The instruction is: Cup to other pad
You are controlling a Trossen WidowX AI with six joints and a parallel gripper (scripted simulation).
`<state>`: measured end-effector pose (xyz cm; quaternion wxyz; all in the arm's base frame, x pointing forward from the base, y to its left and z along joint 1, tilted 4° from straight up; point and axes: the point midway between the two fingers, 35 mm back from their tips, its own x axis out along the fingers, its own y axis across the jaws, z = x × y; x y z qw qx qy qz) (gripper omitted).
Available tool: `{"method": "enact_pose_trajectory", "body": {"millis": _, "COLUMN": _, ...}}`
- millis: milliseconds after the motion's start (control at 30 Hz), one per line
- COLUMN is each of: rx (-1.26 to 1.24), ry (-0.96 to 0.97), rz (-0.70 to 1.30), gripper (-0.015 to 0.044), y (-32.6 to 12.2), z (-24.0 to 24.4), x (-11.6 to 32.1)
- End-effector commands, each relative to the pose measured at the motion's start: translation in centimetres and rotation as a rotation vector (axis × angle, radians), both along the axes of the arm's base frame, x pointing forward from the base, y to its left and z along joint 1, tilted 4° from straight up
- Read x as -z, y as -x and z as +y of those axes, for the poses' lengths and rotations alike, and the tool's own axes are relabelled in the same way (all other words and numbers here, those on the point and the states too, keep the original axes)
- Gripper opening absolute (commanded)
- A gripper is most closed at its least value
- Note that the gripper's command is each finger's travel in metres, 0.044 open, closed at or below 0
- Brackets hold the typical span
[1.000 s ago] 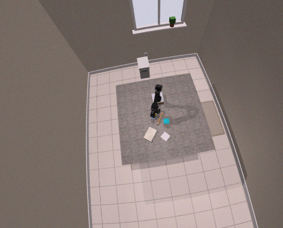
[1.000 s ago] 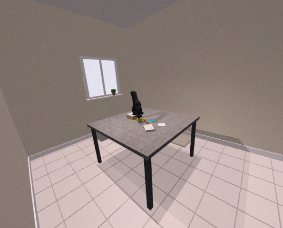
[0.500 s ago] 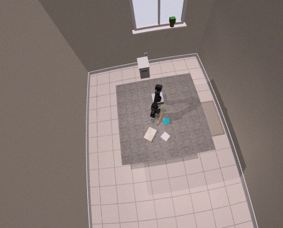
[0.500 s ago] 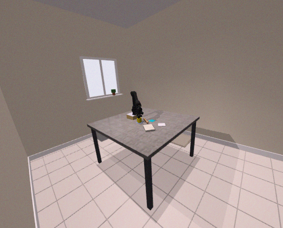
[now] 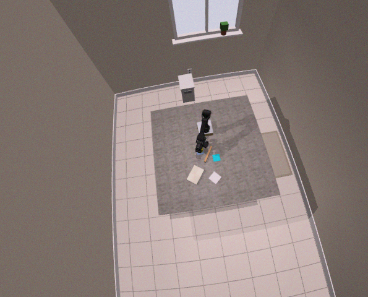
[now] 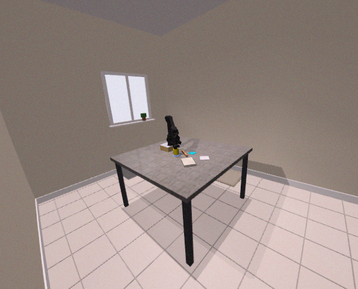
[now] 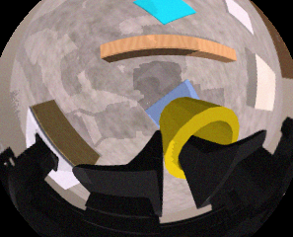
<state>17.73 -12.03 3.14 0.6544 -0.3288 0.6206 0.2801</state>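
Note:
The yellow cup [image 5: 201, 150] [image 6: 175, 152] [image 7: 185, 110] is at the blue pad [image 5: 199, 154] [image 7: 172, 103]. My gripper [image 6: 175, 147] [image 7: 165, 132] is shut on the cup's wall, with one finger inside the cup and one outside. The cup's opening faces the wrist camera at a slant. Whether its base touches the blue pad cannot be told. No marbles show; the cup's inside is mostly hidden by the finger and wall. The cyan pad [image 5: 216, 157] [image 6: 192, 153] [image 7: 166, 10] lies flat with nothing on it.
A wooden bar [image 5: 208, 154] [image 6: 184, 152] [image 7: 168, 43] lies between the cup and the cyan pad. A cream block [image 5: 195, 174] [image 6: 188, 162] [image 7: 264, 84] and a white square [image 5: 214, 177] [image 6: 204, 158] lie farther from the arm's base. A white-topped brown box [image 6: 165, 147] [image 7: 64, 130] stands near the arm.

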Motion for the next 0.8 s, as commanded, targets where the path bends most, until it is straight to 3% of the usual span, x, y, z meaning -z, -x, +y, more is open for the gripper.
{"method": "enact_pose_trajectory", "body": {"millis": 0, "rx": -0.003, "ry": 0.004, "rz": -0.009, "gripper": 0.0000, "y": -0.1, "z": 0.0, "x": -1.4}}
{"method": "enact_pose_trajectory", "body": {"millis": 300, "rx": -0.005, "ry": 0.000, "rz": -0.008, "gripper": 0.0000, "y": 0.2, "z": 0.0, "x": -4.0}}
{"method": "enact_pose_trajectory", "body": {"millis": 767, "rx": -0.002, "ry": 0.003, "rz": -0.004, "gripper": 0.0000, "y": 0.2, "z": -0.1, "x": -3.7}}
